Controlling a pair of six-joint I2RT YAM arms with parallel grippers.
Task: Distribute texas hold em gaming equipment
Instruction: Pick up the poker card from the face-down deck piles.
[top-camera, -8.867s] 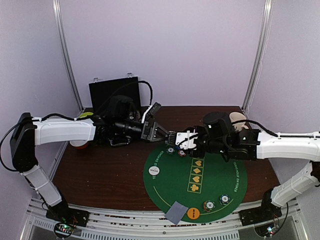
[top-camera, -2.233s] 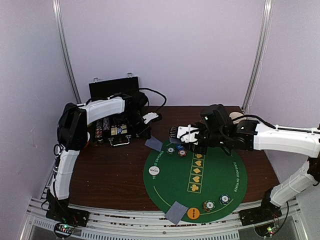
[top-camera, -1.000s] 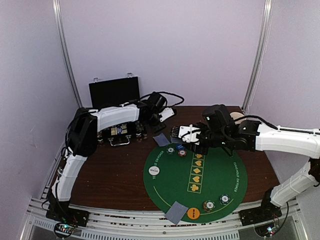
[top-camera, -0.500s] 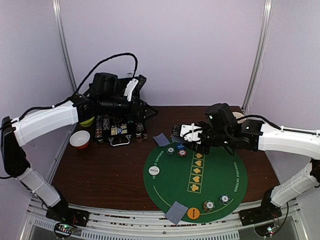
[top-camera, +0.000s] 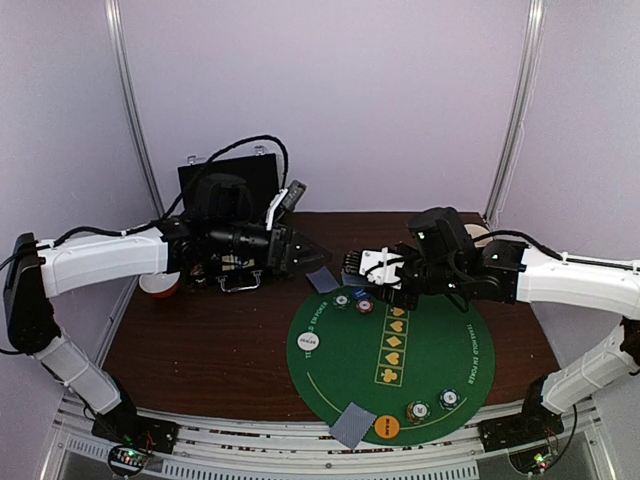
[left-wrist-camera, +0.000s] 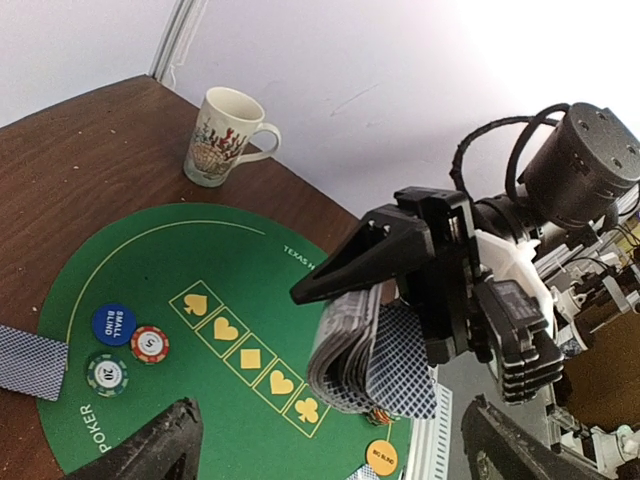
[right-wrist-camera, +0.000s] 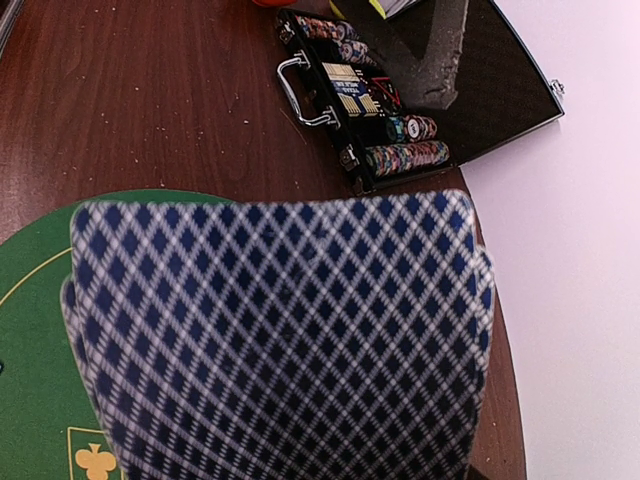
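While the right gripper (top-camera: 348, 270) clamps a stack of blue-diamond-backed paper playing cards (left-wrist-camera: 352, 360), the left gripper (top-camera: 318, 255) hangs spread apart

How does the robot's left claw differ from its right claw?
The left claw stands wide open and empty; the right claw is shut on a stack of blue diamond-backed playing cards. The left claw hangs near the open black chip case; the right claw hangs by the far edge of the round green felt mat. Both point at each other above the table.
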